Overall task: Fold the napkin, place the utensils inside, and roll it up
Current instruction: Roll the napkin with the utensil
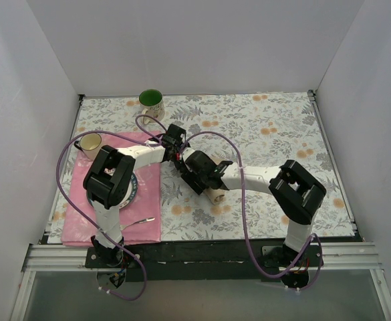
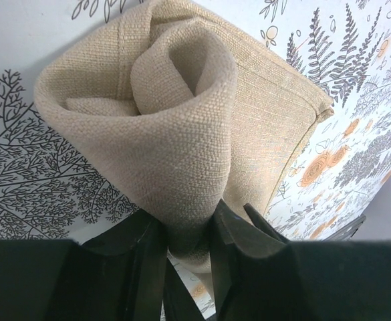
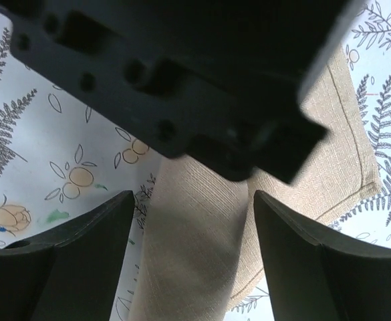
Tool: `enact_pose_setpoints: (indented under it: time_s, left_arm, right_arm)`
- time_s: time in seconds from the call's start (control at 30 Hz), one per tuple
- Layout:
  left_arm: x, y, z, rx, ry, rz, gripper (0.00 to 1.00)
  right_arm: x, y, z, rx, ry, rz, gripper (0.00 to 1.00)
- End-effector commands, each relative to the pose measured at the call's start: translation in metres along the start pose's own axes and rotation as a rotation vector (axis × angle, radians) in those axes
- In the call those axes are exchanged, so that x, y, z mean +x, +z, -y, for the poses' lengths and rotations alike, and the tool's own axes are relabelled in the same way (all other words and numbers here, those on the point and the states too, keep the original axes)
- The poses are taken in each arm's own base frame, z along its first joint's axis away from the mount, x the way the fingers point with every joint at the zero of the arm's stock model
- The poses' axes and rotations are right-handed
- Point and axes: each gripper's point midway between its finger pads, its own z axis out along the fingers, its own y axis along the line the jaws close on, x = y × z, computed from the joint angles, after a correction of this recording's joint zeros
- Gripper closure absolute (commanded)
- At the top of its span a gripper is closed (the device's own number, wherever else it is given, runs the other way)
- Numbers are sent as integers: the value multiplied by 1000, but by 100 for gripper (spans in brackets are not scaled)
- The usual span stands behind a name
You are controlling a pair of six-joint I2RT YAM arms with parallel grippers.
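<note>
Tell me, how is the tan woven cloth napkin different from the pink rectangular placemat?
The tan woven cloth napkin is rolled into a tube; the pink rectangular placemat lies flat. The napkin is much smaller than the placemat. The left gripper pinches the napkin, while the placemat carries a plate and a utensil. Both are on the floral tablecloth.

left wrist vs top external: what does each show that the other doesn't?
Left wrist only: the fine weave of the rolled napkin, with the left gripper pinched on its lower end. Top external only: the green mug, the tan mug, the pink placemat with a utensil lying on it, and both arms meeting mid-table. Both: the napkin and the floral tablecloth under it.
</note>
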Motion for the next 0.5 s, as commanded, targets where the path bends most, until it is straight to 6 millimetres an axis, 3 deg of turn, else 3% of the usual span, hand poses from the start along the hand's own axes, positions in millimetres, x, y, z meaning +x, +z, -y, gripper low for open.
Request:
enact_pose_setpoints:
  time_s: [0.0, 0.23, 0.3, 0.47]
  left_arm:
    - [12, 5, -19, -52, -4, -33, 73]
    - [10, 2, -22, -61, 10, -23, 57]
    - [8, -2, -20, -57, 21, -13, 48]
    - [1, -10, -21, -52, 27, 22, 36]
  right_arm:
    - [1, 6, 9, 88, -23, -22, 23]
    - [9, 7, 8, 49, -4, -33, 50]
    - [9, 7, 9, 37, 6, -26, 55]
    - [5, 5, 2, -83, 113, 11, 63]
